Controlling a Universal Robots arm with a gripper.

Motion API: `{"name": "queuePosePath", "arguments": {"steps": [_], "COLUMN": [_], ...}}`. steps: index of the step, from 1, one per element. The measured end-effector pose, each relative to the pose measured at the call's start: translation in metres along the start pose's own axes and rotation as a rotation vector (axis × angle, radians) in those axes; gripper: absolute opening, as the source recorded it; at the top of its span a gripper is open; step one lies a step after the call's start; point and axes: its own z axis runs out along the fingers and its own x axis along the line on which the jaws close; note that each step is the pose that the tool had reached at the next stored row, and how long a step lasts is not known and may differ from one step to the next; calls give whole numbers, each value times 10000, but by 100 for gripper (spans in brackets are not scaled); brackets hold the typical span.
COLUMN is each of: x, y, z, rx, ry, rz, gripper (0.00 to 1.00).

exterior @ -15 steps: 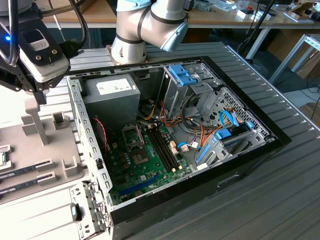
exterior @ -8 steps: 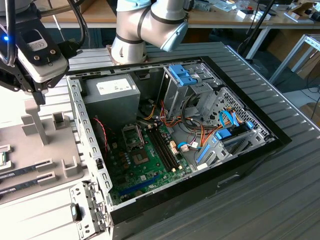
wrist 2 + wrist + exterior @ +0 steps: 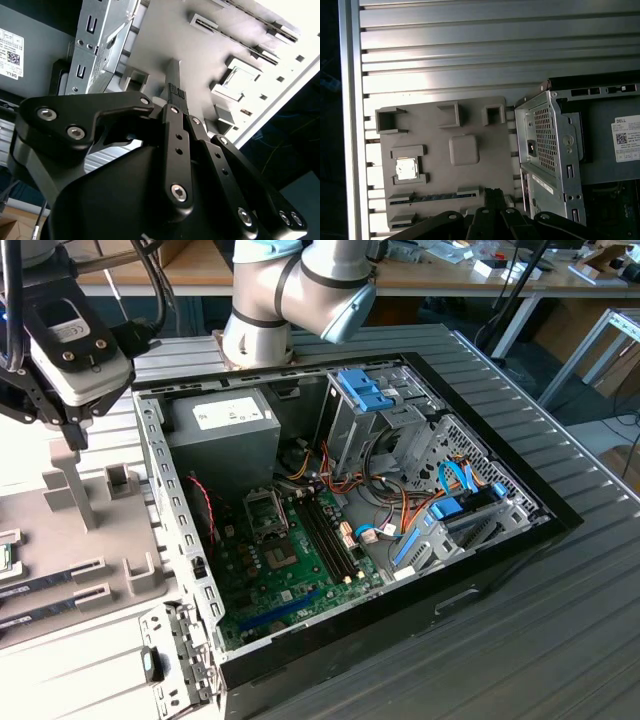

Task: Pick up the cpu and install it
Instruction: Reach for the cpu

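The cpu, a small silver square, lies in a raised pocket of the grey fixture plate beside the computer case. It also shows in the second wrist view and at the exterior view's left edge. My gripper hangs above that plate, over its end nearer the case and well apart from the cpu. Its fingers are shut together with nothing between them; their tips show in the first wrist view too.
The open computer case lies to the exterior view's right of the plate, with the power-supply box, motherboard, its open socket frame and cables inside. Memory sticks sit in the plate's slots. A tall post stands below the gripper.
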Motion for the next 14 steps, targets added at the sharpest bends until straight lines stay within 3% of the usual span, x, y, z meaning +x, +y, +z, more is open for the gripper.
{"name": "queuePosePath", "arguments": {"steps": [14], "x": [45], "y": [-3], "z": [0], "rx": [0], "ry": [0], "rz": [1], "gripper": [10]}}
